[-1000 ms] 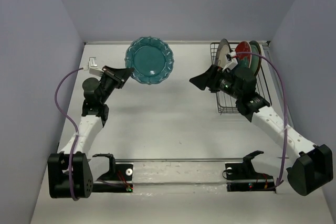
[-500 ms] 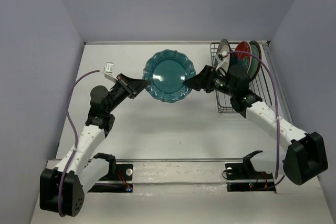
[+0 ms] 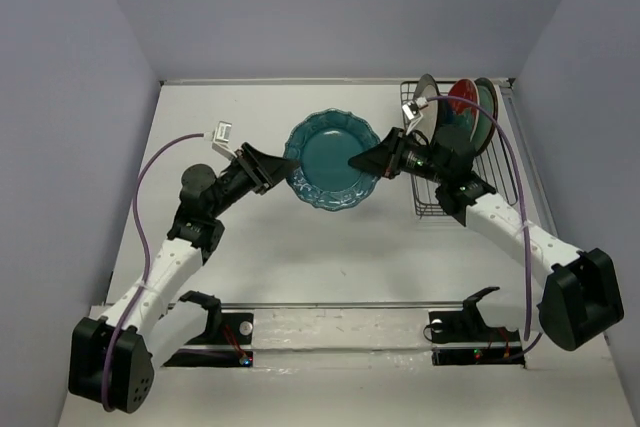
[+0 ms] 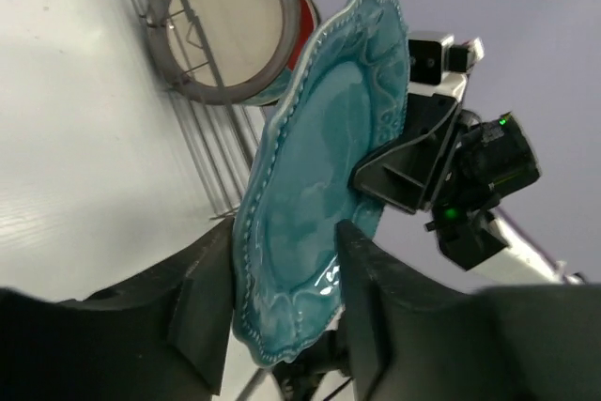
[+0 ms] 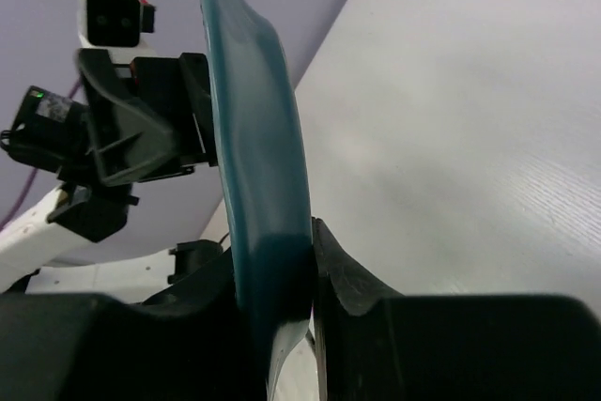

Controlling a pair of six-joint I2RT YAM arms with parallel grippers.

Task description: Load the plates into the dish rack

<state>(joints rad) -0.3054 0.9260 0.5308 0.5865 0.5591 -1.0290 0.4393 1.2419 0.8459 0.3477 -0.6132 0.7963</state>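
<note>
Scalloped teal plate (image 3: 335,159), aloft beside dish rack (image 3: 430,202); pinched at rim in right gripper (image 3: 354,161), loosely straddled by part-open left gripper (image 3: 293,163).

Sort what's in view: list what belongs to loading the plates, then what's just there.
Job: scalloped teal plate, gripped at its rim by the right arm's fingers, left arm's fingers straddling it; dish rack; cream plate, red plate and green plate standing in it.
Just there: purple cables; table; black brackets by the near edge.
</note>
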